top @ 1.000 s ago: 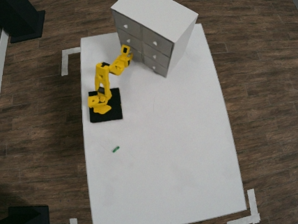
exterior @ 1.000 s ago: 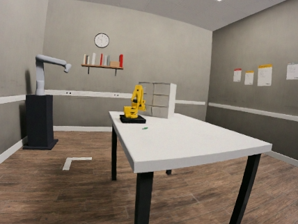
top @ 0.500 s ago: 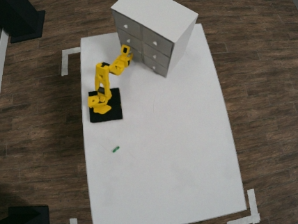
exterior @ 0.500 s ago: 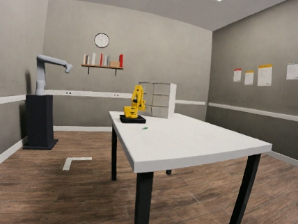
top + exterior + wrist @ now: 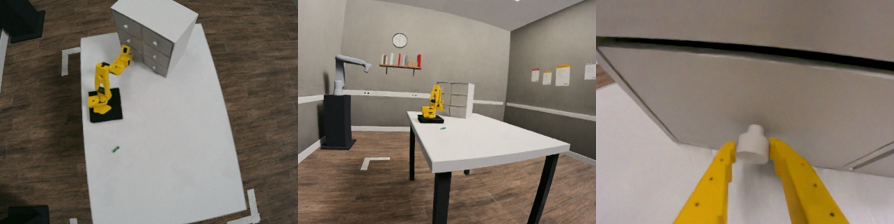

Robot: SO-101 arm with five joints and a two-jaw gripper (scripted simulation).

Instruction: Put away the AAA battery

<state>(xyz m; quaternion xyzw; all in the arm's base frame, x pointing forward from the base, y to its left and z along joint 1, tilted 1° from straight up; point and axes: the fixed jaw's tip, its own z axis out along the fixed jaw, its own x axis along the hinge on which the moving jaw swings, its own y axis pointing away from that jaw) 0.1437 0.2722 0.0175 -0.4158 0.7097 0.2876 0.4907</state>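
A small green AAA battery (image 5: 115, 149) (image 5: 443, 128) lies on the white table (image 5: 181, 139) (image 5: 486, 139), in front of the arm's black base (image 5: 115, 113). A grey cabinet of drawers (image 5: 157, 15) (image 5: 461, 97) stands at the far end of the table. My gripper (image 5: 751, 148) (image 5: 129, 56) is at the cabinet's lower left drawer and is shut on that drawer's white knob (image 5: 752, 144). The drawer front (image 5: 771, 95) stands almost flush, with a thin dark gap above it. The inside of the drawer is hidden.
The other drawers, such as the middle right drawer (image 5: 154, 43) and the top left drawer (image 5: 126, 25), look shut. A grey robot arm on a dark pedestal (image 5: 337, 118) stands off the table by the wall. The table edge (image 5: 82, 87) runs just left of the arm's base.
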